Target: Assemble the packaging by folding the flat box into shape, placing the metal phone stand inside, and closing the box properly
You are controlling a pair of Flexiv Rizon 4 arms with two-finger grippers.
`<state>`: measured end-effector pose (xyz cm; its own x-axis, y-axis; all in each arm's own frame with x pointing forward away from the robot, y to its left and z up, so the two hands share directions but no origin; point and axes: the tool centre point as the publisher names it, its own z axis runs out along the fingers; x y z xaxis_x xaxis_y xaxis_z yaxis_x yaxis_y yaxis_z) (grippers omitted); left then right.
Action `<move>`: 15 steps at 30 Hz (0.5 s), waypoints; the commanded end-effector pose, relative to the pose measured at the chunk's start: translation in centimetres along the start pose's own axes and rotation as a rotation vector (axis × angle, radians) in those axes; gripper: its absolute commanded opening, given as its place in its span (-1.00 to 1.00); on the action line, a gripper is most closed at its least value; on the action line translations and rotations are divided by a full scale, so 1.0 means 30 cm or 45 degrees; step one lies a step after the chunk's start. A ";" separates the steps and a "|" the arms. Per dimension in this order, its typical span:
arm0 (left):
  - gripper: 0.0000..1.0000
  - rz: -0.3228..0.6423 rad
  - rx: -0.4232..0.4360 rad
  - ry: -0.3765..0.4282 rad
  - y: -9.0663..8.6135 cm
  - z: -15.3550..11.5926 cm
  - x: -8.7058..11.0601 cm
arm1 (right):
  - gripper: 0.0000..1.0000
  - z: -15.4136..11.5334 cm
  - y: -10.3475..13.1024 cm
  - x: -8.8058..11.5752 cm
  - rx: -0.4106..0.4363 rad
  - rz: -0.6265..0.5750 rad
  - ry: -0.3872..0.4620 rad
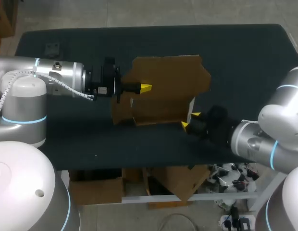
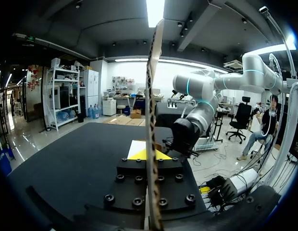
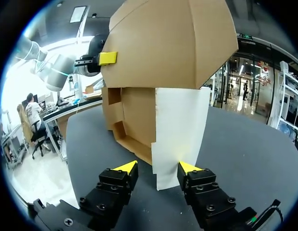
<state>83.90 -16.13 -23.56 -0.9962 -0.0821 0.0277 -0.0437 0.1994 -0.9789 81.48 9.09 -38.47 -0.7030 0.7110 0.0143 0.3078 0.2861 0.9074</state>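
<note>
A partly folded cardboard box (image 1: pixel 168 79) stands near the middle of the dark counter (image 1: pixel 245 57), with its large brown lid panel raised and tilted and a low tray section resting on the surface below it. The left arm comes in from the frame's left edge, and its tool (image 1: pixel 144 88) sits at the left side of the raised panel. In the left wrist view that panel runs edge-on straight up between the two yellow-tipped fingers, which press on it from both sides, so this tool is clamped on the box. The right arm enters from the lower right, and its tool (image 1: pixel 190 120) is low at the box's lower right corner with its fingers spread apart. In the right wrist view a white flap (image 3: pixel 180 130) of the box hangs down between those fingers, close against one tip and clear of the other. A small dark object (image 1: pixel 53 48) lies alone at the upper left of the counter, too small to identify.
</note>
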 end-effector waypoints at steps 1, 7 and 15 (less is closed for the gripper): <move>-1.00 0.000 -0.001 0.002 0.017 0.005 -0.002 | 0.13 -0.009 -0.014 0.022 0.002 0.005 -0.046; -1.00 0.000 -0.001 0.002 0.017 0.005 -0.002 | 0.15 -0.039 -0.042 0.024 0.008 0.027 -0.062; -1.00 0.000 -0.001 0.002 0.017 0.005 -0.002 | 0.18 -0.075 -0.069 0.023 0.014 0.044 -0.076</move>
<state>83.89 -16.13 -23.57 -0.9962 -0.0820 0.0278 -0.0437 0.1994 -0.9789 79.49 7.63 -39.27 -0.6761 0.7359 0.0371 0.3470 0.2736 0.8971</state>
